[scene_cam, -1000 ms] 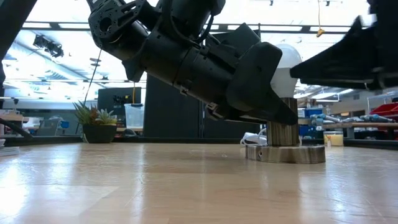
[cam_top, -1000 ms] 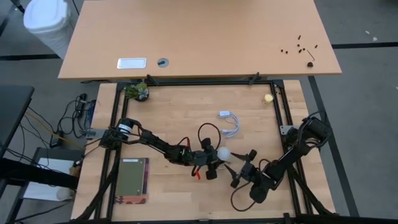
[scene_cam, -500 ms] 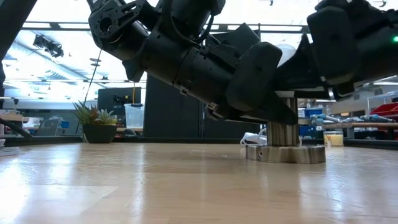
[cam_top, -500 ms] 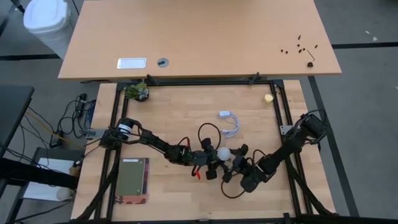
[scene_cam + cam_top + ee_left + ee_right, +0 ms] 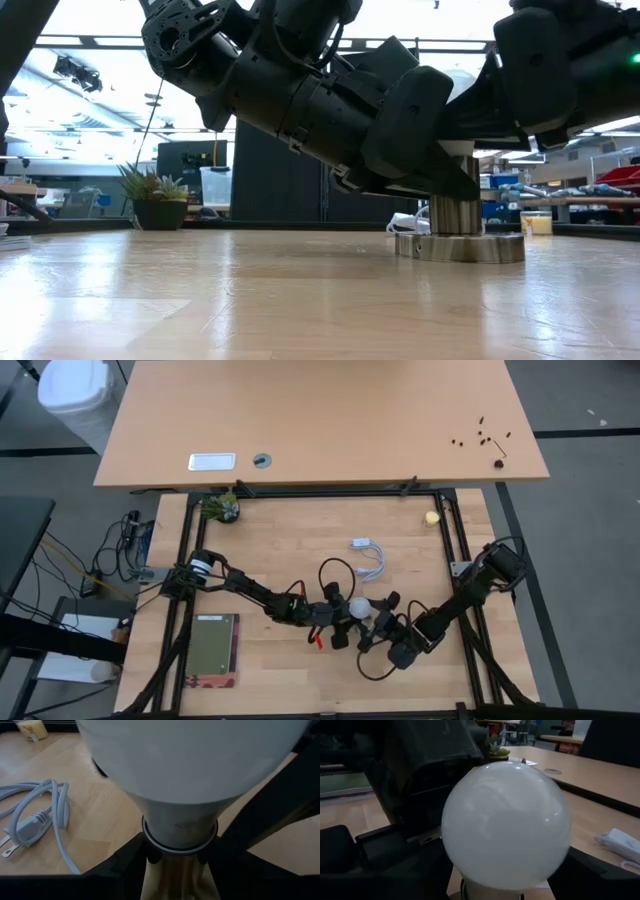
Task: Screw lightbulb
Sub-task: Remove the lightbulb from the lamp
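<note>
Honestly sketchy: lightbulb (image 5: 357, 606) sits upright in socket (image 5: 458, 240), left gripper (image 5: 344, 623) clamping socket neck, right gripper (image 5: 377, 622) fingers spread around globe; uneven squeeze could cross-thread, tip socket

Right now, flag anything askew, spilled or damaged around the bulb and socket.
Nothing stands out. The lightbulb stands upright in the socket base, which sits flat on the table. The left gripper and right gripper flank it. The white cord lies loosely coiled behind, unsnagged.
</note>
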You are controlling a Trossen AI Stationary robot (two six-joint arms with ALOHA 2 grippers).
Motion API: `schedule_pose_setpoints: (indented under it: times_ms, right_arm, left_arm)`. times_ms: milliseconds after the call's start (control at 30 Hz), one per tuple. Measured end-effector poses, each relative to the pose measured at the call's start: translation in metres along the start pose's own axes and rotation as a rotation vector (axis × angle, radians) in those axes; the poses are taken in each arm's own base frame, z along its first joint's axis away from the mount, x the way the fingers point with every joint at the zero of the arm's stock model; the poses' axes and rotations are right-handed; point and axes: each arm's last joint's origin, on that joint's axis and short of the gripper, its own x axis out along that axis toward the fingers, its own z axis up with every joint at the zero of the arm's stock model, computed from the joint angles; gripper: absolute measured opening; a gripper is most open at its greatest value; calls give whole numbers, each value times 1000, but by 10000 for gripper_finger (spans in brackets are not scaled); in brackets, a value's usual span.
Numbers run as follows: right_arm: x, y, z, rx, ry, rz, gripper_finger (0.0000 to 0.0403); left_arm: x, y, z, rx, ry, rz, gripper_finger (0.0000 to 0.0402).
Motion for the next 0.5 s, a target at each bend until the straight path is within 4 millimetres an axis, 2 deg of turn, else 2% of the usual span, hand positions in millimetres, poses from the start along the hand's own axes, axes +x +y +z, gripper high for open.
schedule_pose_setpoints:
  times_ms: [500]
  right_arm:
    - [5, -1, 1, 18, 7, 2, 274]
  left_arm:
    - [0, 0, 0, 0, 2, -6, 195]
